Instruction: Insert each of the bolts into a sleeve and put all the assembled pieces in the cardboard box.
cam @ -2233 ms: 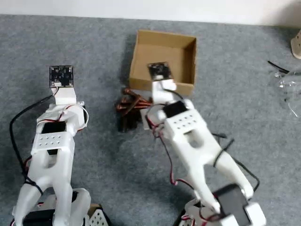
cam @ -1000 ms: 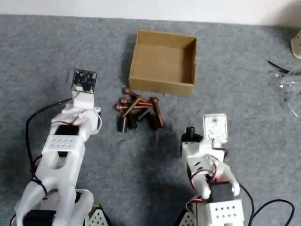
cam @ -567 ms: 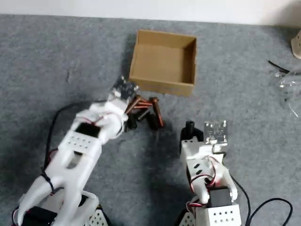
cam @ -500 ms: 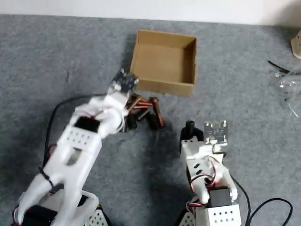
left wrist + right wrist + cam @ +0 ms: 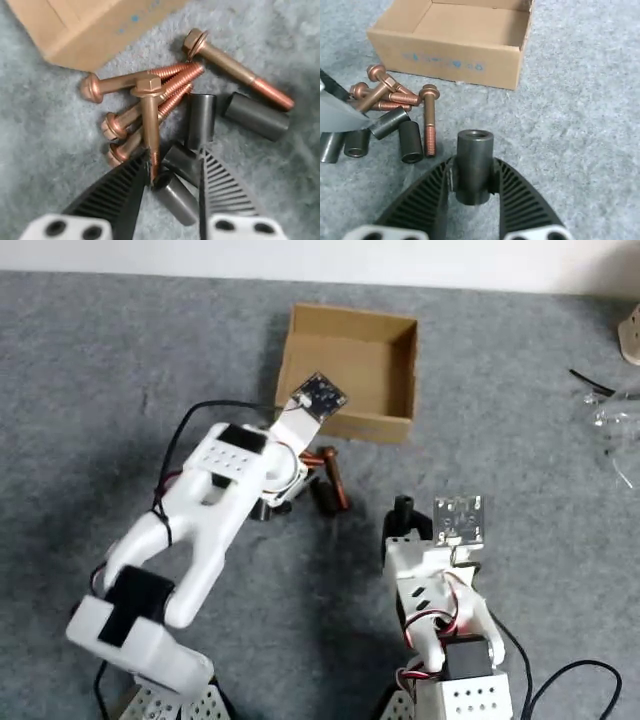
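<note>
Five bolts [image 5: 150, 95] and four sleeves [image 5: 200, 120] lie loose in a heap just beside the box [image 5: 345, 427], which is empty, toward the counter's [image 5: 520, 470] far edge. The right jaws pinch a fifth sleeve [image 5: 475, 160] upright. The left jaws hang spread over the heap. Nothing looks assembled yet.

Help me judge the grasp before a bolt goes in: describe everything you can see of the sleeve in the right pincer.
The sleeve is a short dark grey tube, metal by its look, smooth-walled, with an open bore at its top end. It stands upright, clamped by the right pincer, whose ribbed black fingers press its lower half from both sides. It is apart from the loose sleeves and bolts, short of the cardboard box.
</note>
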